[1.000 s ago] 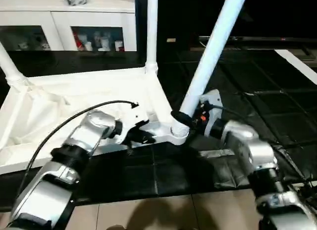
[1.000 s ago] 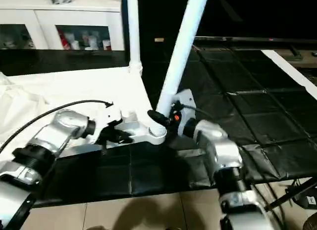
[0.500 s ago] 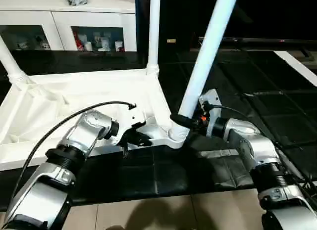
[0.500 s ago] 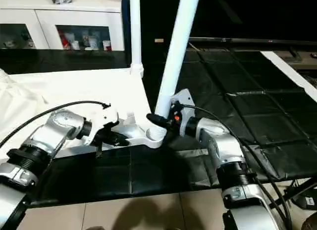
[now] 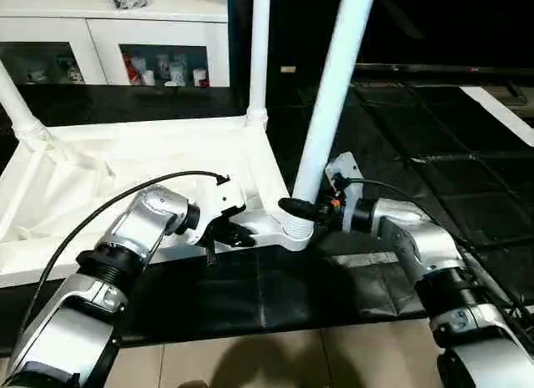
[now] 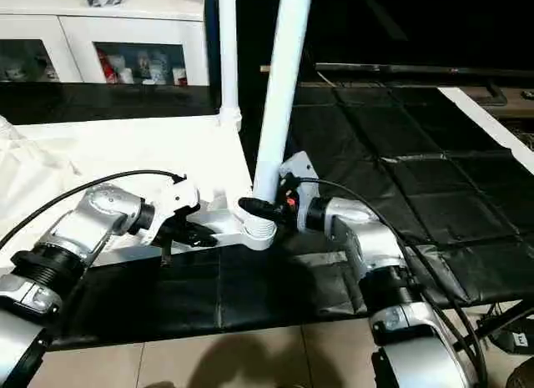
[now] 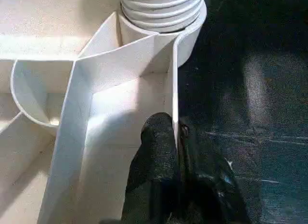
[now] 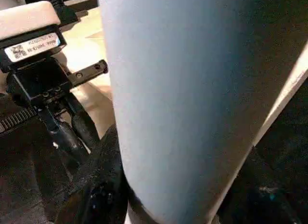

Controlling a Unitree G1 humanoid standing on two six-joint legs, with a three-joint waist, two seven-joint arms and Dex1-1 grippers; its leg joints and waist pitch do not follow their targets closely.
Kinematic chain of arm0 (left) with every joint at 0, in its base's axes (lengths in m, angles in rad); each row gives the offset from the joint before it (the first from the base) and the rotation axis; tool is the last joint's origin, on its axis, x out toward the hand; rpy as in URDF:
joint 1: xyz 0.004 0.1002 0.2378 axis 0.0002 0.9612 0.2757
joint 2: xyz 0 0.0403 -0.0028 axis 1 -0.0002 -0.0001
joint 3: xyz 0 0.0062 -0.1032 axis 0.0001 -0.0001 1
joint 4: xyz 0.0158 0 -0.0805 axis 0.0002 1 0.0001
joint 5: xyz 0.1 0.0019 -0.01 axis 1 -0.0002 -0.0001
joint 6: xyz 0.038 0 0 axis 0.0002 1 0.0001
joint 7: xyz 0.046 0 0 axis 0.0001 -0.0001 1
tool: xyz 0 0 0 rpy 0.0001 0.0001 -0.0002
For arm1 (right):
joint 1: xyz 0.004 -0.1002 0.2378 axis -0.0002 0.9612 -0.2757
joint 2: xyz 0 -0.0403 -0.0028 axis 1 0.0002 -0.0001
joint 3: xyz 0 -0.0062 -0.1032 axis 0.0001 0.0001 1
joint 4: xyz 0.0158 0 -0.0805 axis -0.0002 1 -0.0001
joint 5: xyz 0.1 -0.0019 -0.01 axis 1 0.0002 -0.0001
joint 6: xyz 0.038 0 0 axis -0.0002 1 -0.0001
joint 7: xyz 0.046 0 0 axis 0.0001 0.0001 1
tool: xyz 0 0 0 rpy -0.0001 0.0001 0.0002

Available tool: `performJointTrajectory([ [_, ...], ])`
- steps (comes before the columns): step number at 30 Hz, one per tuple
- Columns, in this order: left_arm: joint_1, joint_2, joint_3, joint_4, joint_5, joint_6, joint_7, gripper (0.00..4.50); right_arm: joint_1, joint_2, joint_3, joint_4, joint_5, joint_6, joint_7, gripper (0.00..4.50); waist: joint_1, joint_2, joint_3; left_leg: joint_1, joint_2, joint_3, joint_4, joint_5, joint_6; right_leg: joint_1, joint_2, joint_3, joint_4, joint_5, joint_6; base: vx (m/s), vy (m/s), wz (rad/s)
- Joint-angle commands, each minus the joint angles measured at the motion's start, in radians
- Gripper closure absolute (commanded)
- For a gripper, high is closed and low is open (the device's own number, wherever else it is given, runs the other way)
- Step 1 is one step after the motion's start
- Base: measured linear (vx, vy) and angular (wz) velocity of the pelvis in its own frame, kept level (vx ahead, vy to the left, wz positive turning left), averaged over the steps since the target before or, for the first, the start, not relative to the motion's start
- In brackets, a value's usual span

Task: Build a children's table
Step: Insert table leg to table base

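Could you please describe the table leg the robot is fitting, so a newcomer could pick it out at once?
Find the upturned white table on the black mat. At its near right corner stands the leg, with the right gripper around its base. Unlike the other legs, it is the nearest and looks thickest.

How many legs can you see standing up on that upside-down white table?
3: one at the near corner gripped low by the right gripper, one at the far corner, one at the left edge. A fourth may be out of frame.

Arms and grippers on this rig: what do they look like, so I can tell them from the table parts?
Both forearms are silver metal with ribbed black wrist collars. The left gripper and right gripper have black fingers on white mounts. A black cable loops along the left arm; the right wrist shows a small orange mark.
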Motion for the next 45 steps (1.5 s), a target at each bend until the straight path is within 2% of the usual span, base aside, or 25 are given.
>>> performJointTrajectory([
  [1,0.001,0.004,-0.018,-0.023,0.01,0.005,-0.036,4.5,0.001,0.002,0.014,0.042,-0.016,0.012,-0.004,2.58,0.004,0.001,-0.07,0.007,0.018,-0.006,-0.071,-0.297,0.002,0.045,-0.074,0.042,-0.091,-0.538,-0.097,0.0,0.0,0.0],
  [8,-0.008,0.005,-0.006,-0.02,0.002,0.014,-0.031,4.5,-0.003,0.022,-0.062,0.112,0.042,0.04,-0.008,2.58,0.006,0.011,-0.073,0.007,0.021,-0.008,-0.073,-0.314,-0.005,0.047,-0.073,0.044,-0.086,-0.482,-0.127,0.0,0.0,0.0],
  [9,-0.01,0.003,-0.001,-0.017,0.001,0.016,-0.026,4.5,0.003,0.026,-0.079,0.126,0.053,0.036,-0.017,2.58,0.009,0.02,-0.074,0.008,0.021,-0.009,-0.073,-0.318,-0.008,0.048,-0.073,0.043,-0.083,-0.471,-0.135,0.0,0.0,0.0],
  [12,-0.014,0.0,0.004,-0.011,-0.001,0.018,-0.018,4.5,0.02,0.035,-0.113,0.149,0.076,0.027,-0.034,2.59,0.007,0.014,-0.073,0.01,0.021,-0.008,-0.073,-0.332,-0.009,0.046,-0.073,0.043,-0.086,-0.478,-0.139,0.0,0.0,0.0],
  [13,-0.017,-0.001,0.007,-0.007,-0.001,0.019,-0.012,4.5,0.039,0.042,-0.132,0.154,0.09,0.019,-0.047,2.59,0.011,0.032,-0.074,0.012,0.02,-0.011,-0.073,-0.337,-0.013,0.047,-0.074,0.042,-0.085,-0.479,-0.142,0.0,0.0,0.0],
  [16,-0.024,-0.003,0.012,0.002,-0.001,0.019,-0.006,4.5,0.083,0.051,-0.154,0.144,0.107,0.003,-0.054,2.59,0.01,0.023,-0.075,0.01,0.021,-0.01,-0.075,-0.347,-0.012,0.049,-0.073,0.042,-0.086,-0.464,-0.144,0.0,0.0,0.0],
  [17,-0.028,-0.003,0.015,0.007,-0.002,0.019,-0.001,4.5,0.105,0.053,-0.154,0.129,0.107,-0.005,-0.05,2.59,0.012,0.033,-0.074,0.012,0.021,-0.011,-0.075,-0.352,-0.014,0.048,-0.072,0.041,-0.086,-0.46,-0.147,0.0,0.0,0.0],
  [18,-0.032,-0.005,0.018,0.014,-0.002,0.018,0.005,4.5,0.135,0.055,-0.153,0.102,0.108,-0.017,-0.045,2.59,0.012,0.036,-0.074,0.012,0.02,-0.01,-0.076,-0.362,-0.014,0.047,-0.07,0.041,-0.088,-0.457,-0.147,0.0,0.0,0.0],
  [20,-0.037,-0.006,0.021,0.023,0.001,0.014,0.015,4.5,0.163,0.057,-0.153,0.08,0.108,-0.032,-0.039,2.59,0.012,0.029,-0.074,0.014,0.019,-0.009,-0.076,-0.368,-0.01,0.048,-0.068,0.04,-0.091,-0.465,-0.144,0.0,0.0,0.0],
  [21,-0.045,-0.011,0.027,0.038,0.005,0.009,0.037,4.5,0.203,0.054,-0.139,0.048,0.088,-0.074,-0.037,2.59,0.012,0.034,-0.074,0.013,0.019,-0.01,-0.076,-0.371,-0.009,0.047,-0.069,0.04,-0.091,-0.469,-0.144,0.0,0.0,0.0],
  [22,-0.053,-0.014,0.033,0.053,0.008,0.005,0.055,4.5,0.239,0.041,-0.109,0.017,0.051,-0.127,-0.037,2.59,0.014,0.031,-0.072,0.012,0.017,-0.008,-0.075,-0.37,-0.007,0.046,-0.068,0.039,-0.096,-0.476,-0.136,0.0,0.0,0.0],
  [25,-0.059,-0.019,0.039,0.067,0.007,0.002,0.07,4.5,0.279,0.017,-0.052,-0.017,-0.006,-0.168,-0.028,2.59,0.021,0.032,-0.074,0.01,0.017,-0.008,-0.077,-0.341,0.001,0.049,-0.068,0.04,-0.093,-0.477,-0.129,0.0,0.0,0.0],
  [29,-0.058,-0.021,0.04,0.068,0.008,0.001,0.073,4.5,0.296,0.005,-0.016,-0.016,-0.045,-0.195,-0.027,2.59,0.022,0.032,-0.073,0.012,0.013,-0.008,-0.074,-0.355,0.008,0.045,-0.07,0.037,-0.103,-0.553,-0.099,0.0,0.0,0.0],
  [32,-0.057,-0.022,0.039,0.074,0.01,-0.007,0.079,4.5,0.245,0.015,0.021,0.114,-0.102,-0.272,-0.033,2.59,0.016,0.031,-0.069,0.018,0.014,-0.009,-0.074,-0.386,0.009,0.038,-0.07,0.031,-0.111,-0.597,-0.088,0.0,0.0,0.0],
  [33,-0.057,-0.023,0.039,0.076,0.011,-0.011,0.079,4.5,0.201,0.024,0.034,0.196,-0.123,-0.306,-0.035,2.59,0.009,0.024,-0.068,0.019,0.013,-0.011,-0.073,-0.41,0.008,0.038,-0.07,0.026,-0.116,-0.632,-0.078,0.0,0.0,0.0],
  [35,-0.058,-0.022,0.039,0.076,0.013,-0.016,0.078,4.5,0.147,0.036,0.043,0.29,-0.142,-0.332,-0.038,2.59,0.0,0.031,-0.064,0.021,0.011,-0.015,-0.072,-0.439,0.004,0.038,-0.071,0.017,-0.121,-0.67,-0.067,0.0,0.0,0.0],
  [37,-0.059,-0.021,0.036,0.076,0.016,-0.028,0.075,4.5,0.09,0.048,0.051,0.387,-0.16,-0.353,-0.044,2.59,-0.029,0.036,-0.051,0.046,0.013,-0.023,-0.063,-0.552,0.0,0.029,-0.067,-0.033,-0.159,-0.763,-0.014,0.0,0.0,0.0],
  [38,-0.06,-0.018,0.032,0.075,0.02,-0.044,0.071,4.5,0.043,0.058,0.055,0.467,-0.175,-0.368,-0.046,2.59,-0.053,0.051,-0.045,0.067,0.025,-0.034,-0.063,-0.663,-0.007,0.037,-0.049,-0.1,-0.193,-0.775,0.033,-0.059,0.031,-0.09],
  [39,-0.061,-0.017,0.03,0.074,0.022,-0.057,0.068,4.5,0.021,0.06,0.056,0.504,-0.182,-0.374,-0.045,2.59,-0.031,0.087,-0.051,-0.054,0.088,-0.057,-0.17,-0.864,-0.031,0.156,-0.037,-0.057,0.084,-0.443,-0.036,-0.059,0.031,-0.09],
  [40,-0.06,-0.015,0.026,0.072,0.023,-0.081,0.061,4.5,0.007,0.059,0.057,0.53,-0.188,-0.379,-0.042,2.59,-0.012,0.078,-0.056,-0.055,0.078,-0.032,-0.177,-0.902,-0.053,0.133,-0.022,-0.049,0.082,-0.258,-0.06,-0.063,0.02,0.01],
  [41,-0.058,-0.012,0.021,0.069,0.026,-0.108,0.051,4.5,-0.006,0.059,0.06,0.553,-0.195,-0.385,-0.037,2.59,-0.008,0.072,-0.05,-0.024,0.082,-0.022,-0.203,-0.906,-0.026,0.091,-0.01,-0.023,0.097,-0.198,-0.06,0.018,-0.058,-0.02],
  [42,-0.056,-0.008,0.012,0.065,0.032,-0.125,0.039,4.5,-0.015,0.055,0.062,0.572,-0.202,-0.39,-0.03,2.59,-0.022,0.005,-0.067,0.032,0.021,-0.033,-0.095,-0.678,-0.074,0.048,-0.105,0.053,-0.039,-0.572,-0.104,0.018,-0.058,-0.02],
  [43,-0.054,-0.005,0.006,0.064,0.035,-0.135,0.032,4.5,-0.022,0.053,0.064,0.591,-0.207,-0.4,-0.025,2.59,0.002,0.011,-0.068,0.024,0.002,-0.028,-0.056,-0.539,-0.061,0.046,-0.132,0.057,-0.071,-0.717,-0.086,0.033,-0.091,-0.16],
  [44,-0.053,0.0,-0.006,0.061,0.043,-0.147,0.023,4.5,-0.031,0.046,0.068,0.612,-0.214,-0.409,-0.013,2.59,0.026,-0.007,-0.073,0.002,0.013,-0.03,-0.044,-0.3,-0.017,0.065,-0.15,0.076,-0.086,-0.774,-0.052,-0.015,-0.057,-0.18],
  [45,-0.052,0.004,-0.017,0.06,0.052,-0.153,0.014,4.5,-0.04,0.039,0.071,0.642,-0.222,-0.422,0.004,2.59,0.036,-0.005,-0.078,-0.021,0.021,-0.027,-0.065,-0.181,-0.013,0.078,-0.122,0.064,-0.068,-0.634,-0.069,-0.015,-0.057,-0.18],
])
